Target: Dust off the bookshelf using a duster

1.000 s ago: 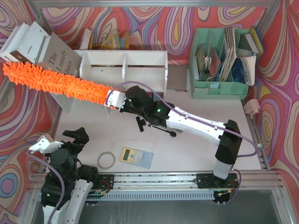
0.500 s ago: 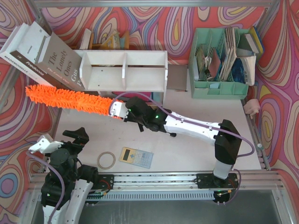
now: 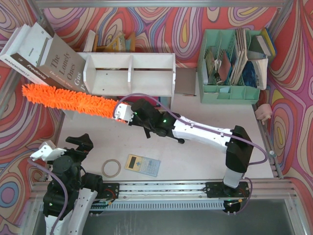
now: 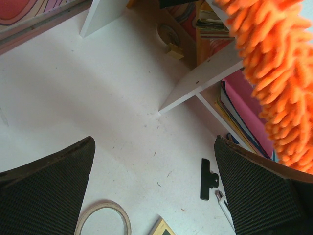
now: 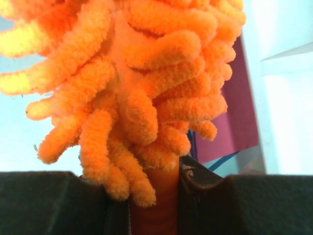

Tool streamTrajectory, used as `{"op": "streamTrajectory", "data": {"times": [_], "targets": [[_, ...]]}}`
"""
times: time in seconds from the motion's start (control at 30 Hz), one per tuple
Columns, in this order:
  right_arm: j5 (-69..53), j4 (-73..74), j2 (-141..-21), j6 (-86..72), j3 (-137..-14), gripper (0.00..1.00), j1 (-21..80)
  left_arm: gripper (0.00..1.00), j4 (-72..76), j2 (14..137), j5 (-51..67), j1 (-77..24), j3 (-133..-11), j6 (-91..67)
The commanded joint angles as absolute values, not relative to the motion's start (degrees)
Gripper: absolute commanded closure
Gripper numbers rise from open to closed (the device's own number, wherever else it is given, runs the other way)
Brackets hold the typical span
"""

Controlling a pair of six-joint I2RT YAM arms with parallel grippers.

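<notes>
At 12 o'clock from the right gripper (image 3: 119, 112), clamped on the handle of the duster (image 3: 68, 100), stands the bookshelf (image 3: 146, 59), while the duster's long axis runs toward 9 o'clock, past its left end.

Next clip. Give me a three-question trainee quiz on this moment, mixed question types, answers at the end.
1. True or false: the right gripper is shut on the handle of the duster.
2. Which lies beside the calculator? A) tape roll B) mug C) scissors
3. Fill in: the fingers of the left gripper stand ____, holding nothing.
Key: 1 true; 2 A; 3 open.
</notes>
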State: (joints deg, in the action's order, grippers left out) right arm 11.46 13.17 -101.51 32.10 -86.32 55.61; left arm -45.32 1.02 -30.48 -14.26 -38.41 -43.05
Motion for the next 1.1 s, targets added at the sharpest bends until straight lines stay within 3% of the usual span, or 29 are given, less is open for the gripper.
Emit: {"op": "streamTrajectory", "data": {"times": [0.0,0.6,1.07], "targets": [[10.94,8.78,-97.52,30.86,-91.37,1.0,56.16,0.01,-45.17,0.29,-31.3,-14.24,-37.86,-42.3],[8.38,8.77,-94.2,31.43,-93.86,1.0,58.03,0.02,-44.94,0.31,-30.89,-14.24,-37.56,-42.28],[11.91,8.15,-95.41,30.74,-85.97,1.0,58.59,0.02,-45.33,0.27,-30.94,-14.24,-37.86,-42.37]]}}
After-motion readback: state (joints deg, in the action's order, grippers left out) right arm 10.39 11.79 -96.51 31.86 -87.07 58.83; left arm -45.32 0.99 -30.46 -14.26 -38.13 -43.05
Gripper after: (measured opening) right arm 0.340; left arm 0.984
